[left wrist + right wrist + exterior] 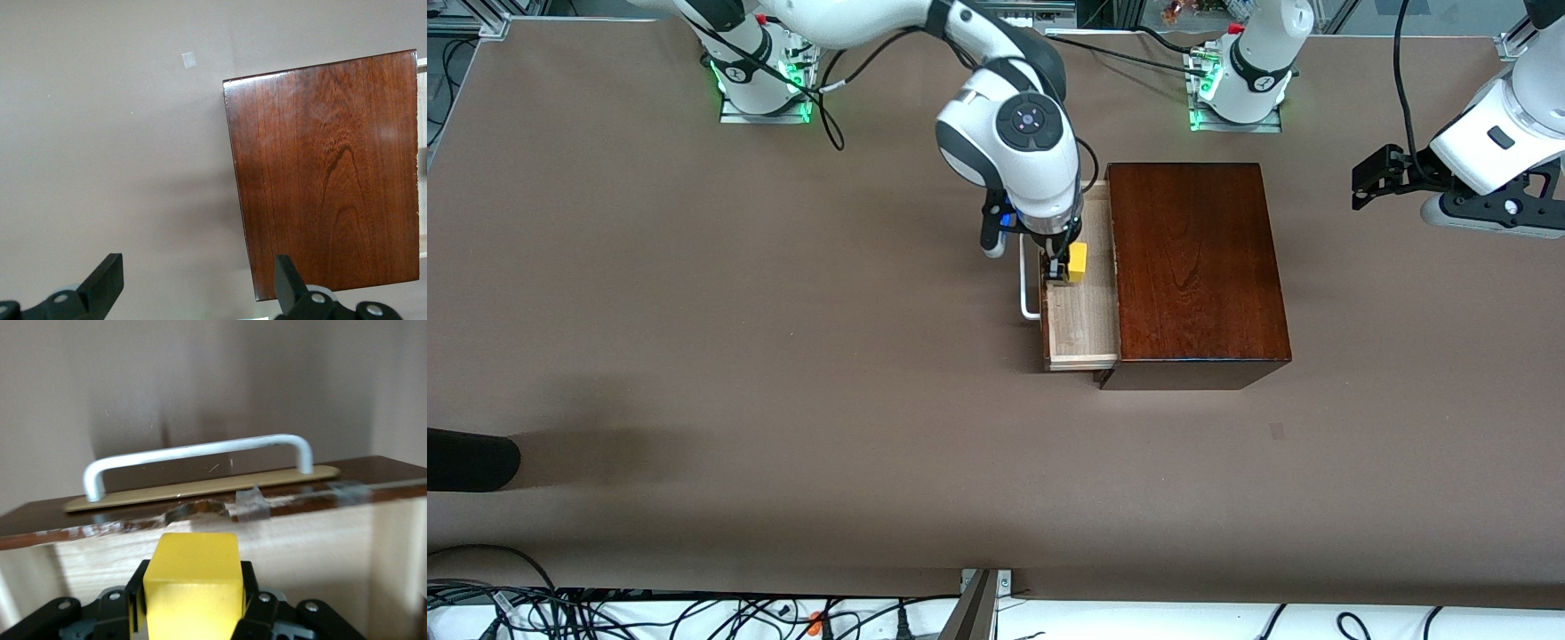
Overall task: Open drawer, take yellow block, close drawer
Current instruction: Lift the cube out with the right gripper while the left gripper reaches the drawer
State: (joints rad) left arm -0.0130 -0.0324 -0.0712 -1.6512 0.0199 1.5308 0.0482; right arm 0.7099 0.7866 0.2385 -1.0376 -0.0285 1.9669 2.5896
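The drawer (1083, 311) stands pulled out of the dark reddish-brown wooden box (1193, 267) toward the right arm's end of the desk (738, 356), showing a pale light-wood floor, a dark front and a white U-shaped handle (1028, 289). The right end effector (1060, 271) is over the open drawer, its fingers clamped on the yellow block (1078, 262), a small plain bright cube with crisp edges. The left end effector (1374, 182) waits over bare desk near the left arm's end, fingers spread apart.

One drawer (1083, 307); one yellow block (1078, 262); two grippers.
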